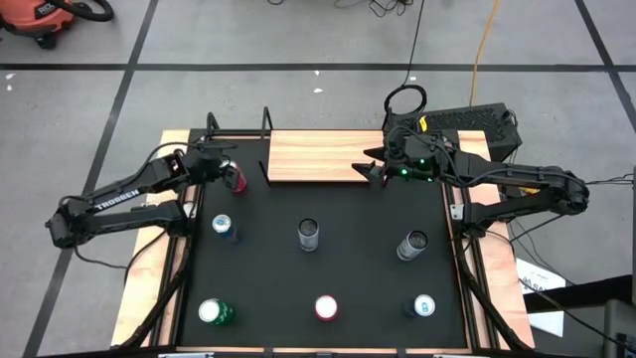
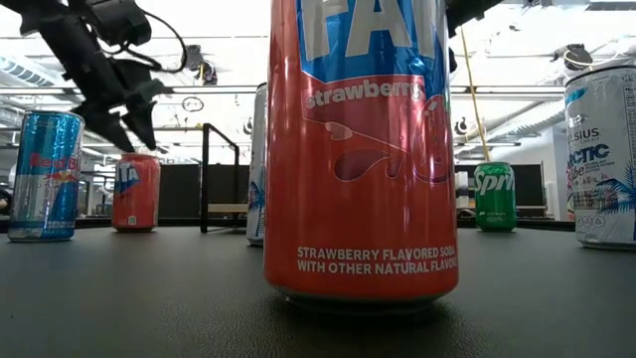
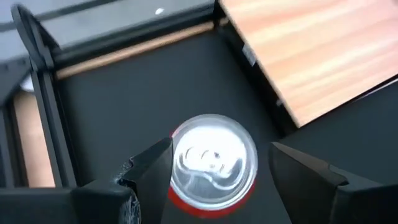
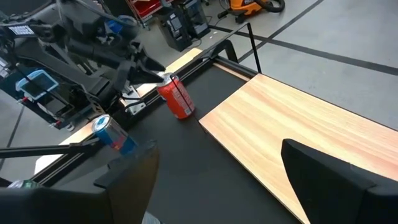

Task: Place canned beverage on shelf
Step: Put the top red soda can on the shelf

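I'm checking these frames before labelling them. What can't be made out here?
- Shelf: in the low view, mostly hidden behind the big strawberry can.
- Red can under the left pincer: label unseen in the left wrist view, only its top shows.
- Right pincer: its fingertips are cut off by the edge in its wrist view.

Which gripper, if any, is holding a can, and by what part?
Neither. The left gripper straddles the red can with its fingers apart from it; the right gripper is open over the shelf.
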Robot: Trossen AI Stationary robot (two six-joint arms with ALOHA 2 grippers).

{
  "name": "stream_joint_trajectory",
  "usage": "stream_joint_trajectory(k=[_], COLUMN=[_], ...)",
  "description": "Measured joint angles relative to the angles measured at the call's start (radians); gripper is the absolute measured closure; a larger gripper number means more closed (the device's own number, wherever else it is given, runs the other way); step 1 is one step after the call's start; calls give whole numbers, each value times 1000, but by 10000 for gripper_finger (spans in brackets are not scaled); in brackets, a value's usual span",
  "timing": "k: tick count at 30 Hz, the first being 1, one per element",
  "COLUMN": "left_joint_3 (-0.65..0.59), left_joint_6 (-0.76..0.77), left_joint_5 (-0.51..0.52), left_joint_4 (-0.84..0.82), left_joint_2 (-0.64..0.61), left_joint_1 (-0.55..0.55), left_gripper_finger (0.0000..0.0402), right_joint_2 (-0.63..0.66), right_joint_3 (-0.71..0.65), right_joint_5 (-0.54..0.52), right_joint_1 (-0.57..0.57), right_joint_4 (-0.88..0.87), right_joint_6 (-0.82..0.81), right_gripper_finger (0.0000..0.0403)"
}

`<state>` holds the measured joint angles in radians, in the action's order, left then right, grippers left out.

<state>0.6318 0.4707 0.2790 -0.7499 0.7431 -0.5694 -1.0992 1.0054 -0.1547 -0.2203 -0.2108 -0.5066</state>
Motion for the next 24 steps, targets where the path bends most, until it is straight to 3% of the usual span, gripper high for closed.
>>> stream_joint_trajectory(k=[5,15,24], left_joint_3=[17,11,-24], left_joint_6=[-31,-62,-59], left_joint_5=[14,45,45], left_joint_4=[0,-22,-5], left_joint_2=[0,65,137], left_joint_1=[0,0,0], left_gripper_finger=[127,36,32], right_joint_2=[0,0,0], right_joint_3=[0,0,0], right_joint_5=[0,0,0], right_joint_1=[0,0,0], right_joint_4=[0,0,0], right_joint_6=[7,3,-5], right_gripper_finger=[76,76,76])
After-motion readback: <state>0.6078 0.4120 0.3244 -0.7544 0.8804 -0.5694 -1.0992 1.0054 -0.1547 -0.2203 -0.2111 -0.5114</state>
